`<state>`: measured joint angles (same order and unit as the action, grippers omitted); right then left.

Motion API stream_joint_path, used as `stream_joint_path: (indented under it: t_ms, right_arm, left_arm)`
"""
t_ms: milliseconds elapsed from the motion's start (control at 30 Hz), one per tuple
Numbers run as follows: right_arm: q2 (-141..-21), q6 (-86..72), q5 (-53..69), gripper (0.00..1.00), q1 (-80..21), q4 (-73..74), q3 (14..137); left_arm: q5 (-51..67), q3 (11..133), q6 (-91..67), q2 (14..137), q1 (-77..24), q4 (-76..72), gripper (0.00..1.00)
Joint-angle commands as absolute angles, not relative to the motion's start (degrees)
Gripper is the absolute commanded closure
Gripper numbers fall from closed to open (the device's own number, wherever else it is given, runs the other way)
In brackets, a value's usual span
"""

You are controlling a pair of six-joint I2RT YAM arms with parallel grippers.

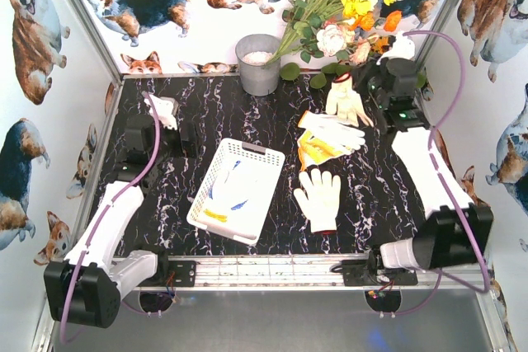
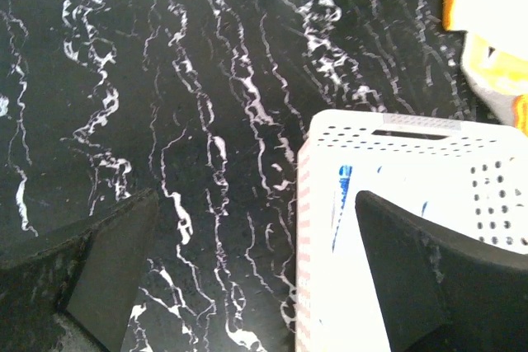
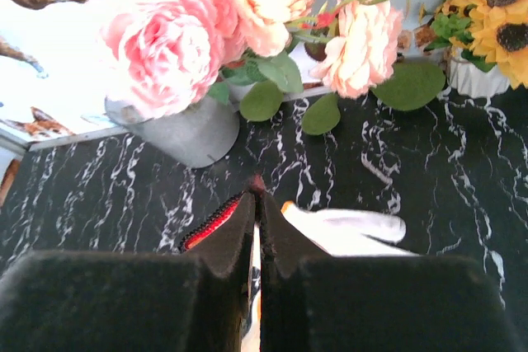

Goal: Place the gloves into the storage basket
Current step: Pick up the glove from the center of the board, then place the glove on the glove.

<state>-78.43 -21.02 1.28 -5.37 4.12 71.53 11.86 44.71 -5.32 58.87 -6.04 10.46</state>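
Most of the held glove (image 1: 346,103) is hidden in the right wrist view, with just a red cuff edge peeking out beside the right end effector (image 3: 257,208). That one's clenched on it up by the flowers (image 3: 165,55) at the far right of the table (image 1: 214,105), arm stretched well forward. The left end effector (image 2: 256,204) is spread wide with nothing in it, hovering just left of the basket (image 1: 252,152), which is cut off in its wrist view, and the blue and yellow bits inside are maybe printing, can't tell. A glove pile (image 1: 330,136) lies right of the basket, and a lone glove (image 1: 319,197) lies flat nearer the arms.
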Motion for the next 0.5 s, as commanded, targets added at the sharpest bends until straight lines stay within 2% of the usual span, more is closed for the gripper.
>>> stream_joint_path:
  t_ms: [0, 267, 467]
  right_arm:
    - [-71.29, -23.62, 3.95, 1.0, -5.52, 15.76, 75.39]
    - [-59.57, -26.86, 8.72, 1.0, -6.37, 33.37, 71.21]
    - [-53.34, -32.44, 12.38, 1.0, -7.47, 41.2, 67.25]
  left_arm:
    - [16.47, 49.74, -8.22, 56.43, -7.41, 11.26, 0.01]
    - [9.68, 51.72, -17.28, 56.07, -26.28, 8.15, 0.02]
    - [4.16, 51.77, -23.46, 59.89, -41.02, 0.54, 0.03]
